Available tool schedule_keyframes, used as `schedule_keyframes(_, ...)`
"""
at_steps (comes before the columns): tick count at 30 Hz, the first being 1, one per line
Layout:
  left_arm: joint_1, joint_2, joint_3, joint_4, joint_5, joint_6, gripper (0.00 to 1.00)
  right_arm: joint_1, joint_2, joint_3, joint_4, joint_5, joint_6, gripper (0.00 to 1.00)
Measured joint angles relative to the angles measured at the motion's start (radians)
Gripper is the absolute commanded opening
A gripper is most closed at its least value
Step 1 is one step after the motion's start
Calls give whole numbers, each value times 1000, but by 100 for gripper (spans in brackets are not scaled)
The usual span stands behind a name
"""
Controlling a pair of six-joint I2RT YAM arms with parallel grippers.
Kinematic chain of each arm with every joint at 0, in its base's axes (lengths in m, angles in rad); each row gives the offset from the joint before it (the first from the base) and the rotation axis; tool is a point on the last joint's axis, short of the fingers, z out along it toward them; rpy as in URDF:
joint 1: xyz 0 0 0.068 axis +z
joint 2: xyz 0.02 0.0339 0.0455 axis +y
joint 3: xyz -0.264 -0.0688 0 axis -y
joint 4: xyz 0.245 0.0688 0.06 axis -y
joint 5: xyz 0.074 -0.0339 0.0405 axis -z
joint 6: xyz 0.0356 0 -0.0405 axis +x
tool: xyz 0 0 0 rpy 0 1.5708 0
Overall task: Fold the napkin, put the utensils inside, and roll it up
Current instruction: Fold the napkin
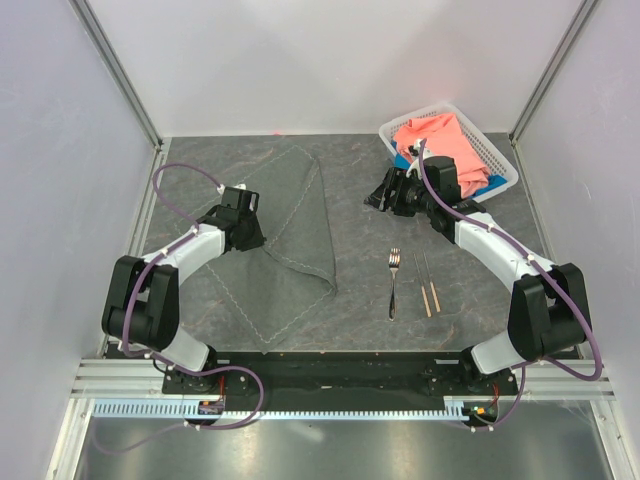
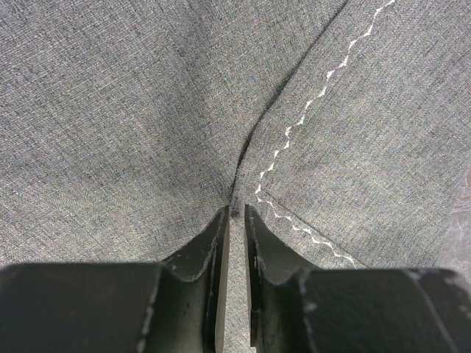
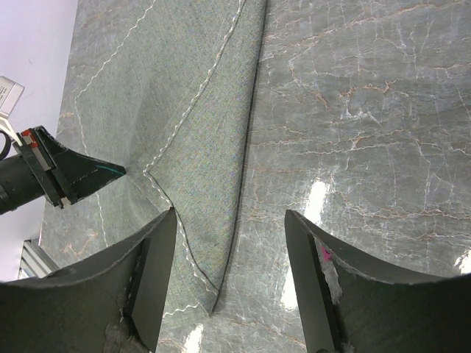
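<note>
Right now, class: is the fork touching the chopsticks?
Apart. The top view shows a strip of bare tabletop between the fork and the chopsticks.

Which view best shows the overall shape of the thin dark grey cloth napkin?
The top external view: nearly the whole outline of the thin dark grey cloth napkin shows, partly folded. The left wrist view shows weave, a crease and white stitching at the left claw; the right wrist view shows its folded edge.
</note>
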State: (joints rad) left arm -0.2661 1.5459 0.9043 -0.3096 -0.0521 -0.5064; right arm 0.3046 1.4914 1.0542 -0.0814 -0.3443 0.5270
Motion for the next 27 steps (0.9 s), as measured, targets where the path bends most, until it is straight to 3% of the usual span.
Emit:
schedule_keyframes(8,0,23,8,2,1,0,18,0,0,0,0,0,0,69)
schedule_keyframes(12,0,35,8,3,1,0,2,0,0,0,0,0,0,69)
schedule_keyframes(21,21,32,16,3,10,0,2,-10,-16,0,-3,3,-11,70)
schedule_keyframes(27,124,-47,42,-25,20,1,2,-41,-41,0,-5,0,-26,70)
